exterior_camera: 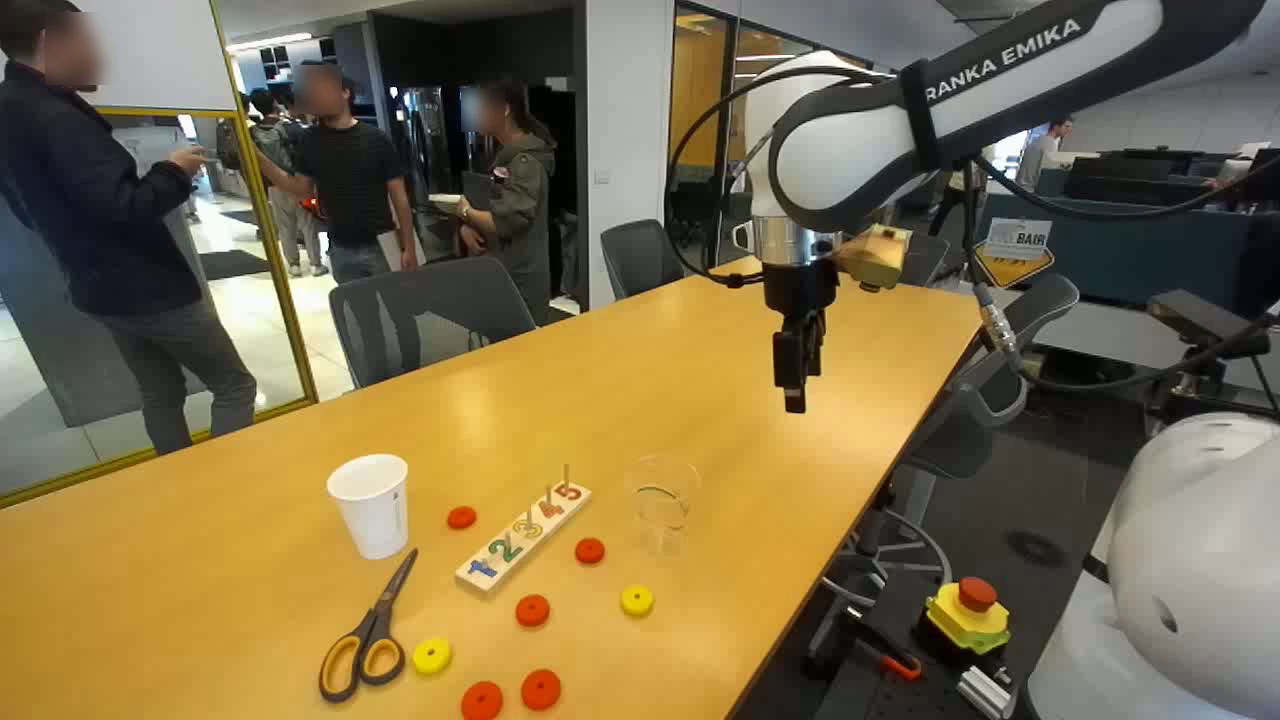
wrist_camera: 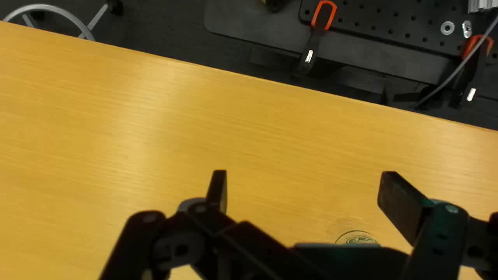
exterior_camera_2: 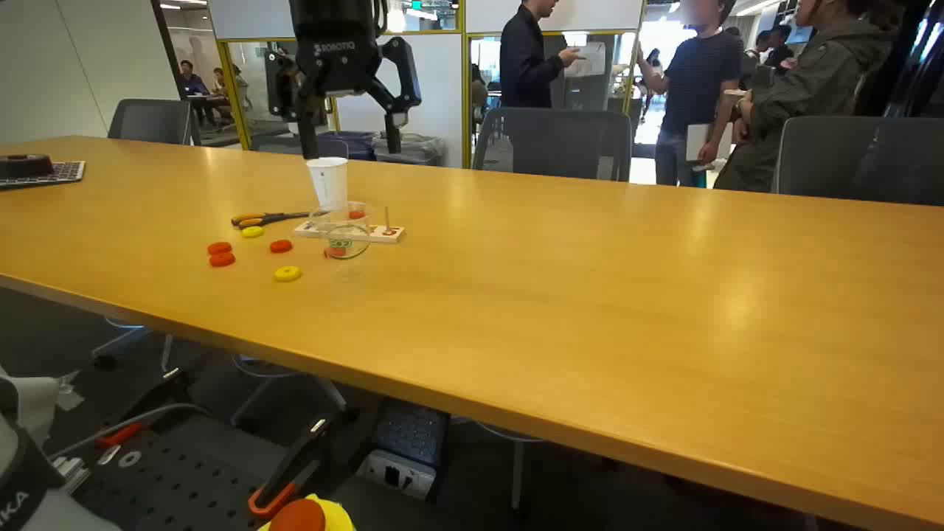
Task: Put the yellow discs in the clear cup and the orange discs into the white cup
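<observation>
My gripper (wrist_camera: 305, 186), jaws parted wide, hangs above the table (wrist_camera: 116, 116) in the wrist view, partly hiding the clear cup (wrist_camera: 356, 237); in an exterior view, five orange discs (exterior_camera: 533, 610) flank a numbered board (exterior_camera: 525, 536) near the white cup (exterior_camera: 372, 512); in an exterior view, two yellow discs (exterior_camera_2: 287, 273) lie apart, one beside scissors (exterior_camera_2: 271, 217).

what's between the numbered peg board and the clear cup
In an exterior view, one orange disc lies between the peg board and the clear cup.

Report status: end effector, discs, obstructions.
End effector open, empty, above table. Yellow discs, orange discs loose on table. Possible obstacles: peg board between white cup and clear cup; scissors beside one yellow disc.
</observation>
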